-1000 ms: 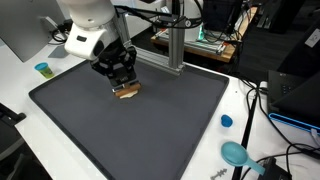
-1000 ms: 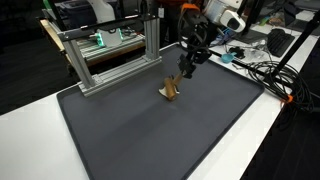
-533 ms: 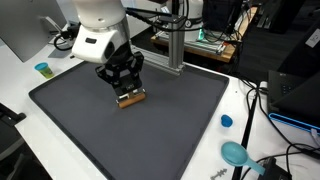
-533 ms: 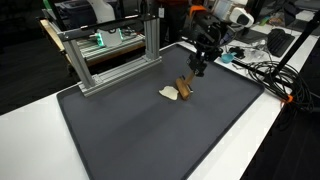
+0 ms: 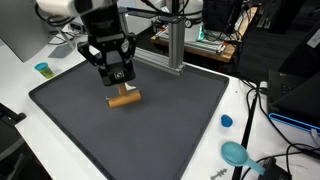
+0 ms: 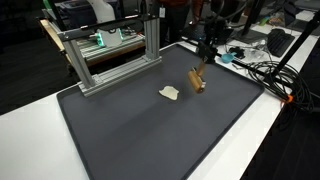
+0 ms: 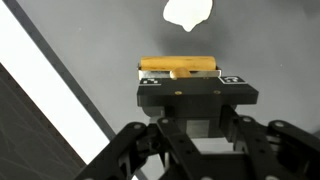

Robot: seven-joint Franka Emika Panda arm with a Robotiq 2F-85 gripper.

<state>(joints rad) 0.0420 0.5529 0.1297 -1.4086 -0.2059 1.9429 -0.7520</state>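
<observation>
My gripper (image 5: 119, 82) hangs above the dark grey mat (image 5: 160, 140), shut on a small tool: a wooden handle with a short tan wooden bar (image 5: 123, 99) at its lower end. In an exterior view the gripper (image 6: 204, 62) carries the bar (image 6: 197, 80) tilted, well above the mat (image 6: 150, 140) near its far edge. The wrist view shows the wooden bar (image 7: 178, 66) right beyond the black jaws. A small white lump (image 6: 170, 93) lies on the mat a little away from the bar, also seen as the lump (image 7: 188, 12) in the wrist view.
An aluminium frame (image 5: 175, 40) stands at the mat's back edge, the same frame (image 6: 110, 55) in both exterior views. On the white table are a blue cup (image 5: 42, 69), a blue cap (image 5: 226, 121) and a teal scoop-like thing (image 5: 236, 153). Cables (image 6: 262, 72) lie beside the mat.
The gripper has risen and shifted along the mat, taking the wooden-bar tool away from the white lump. The lump stays where it was.
</observation>
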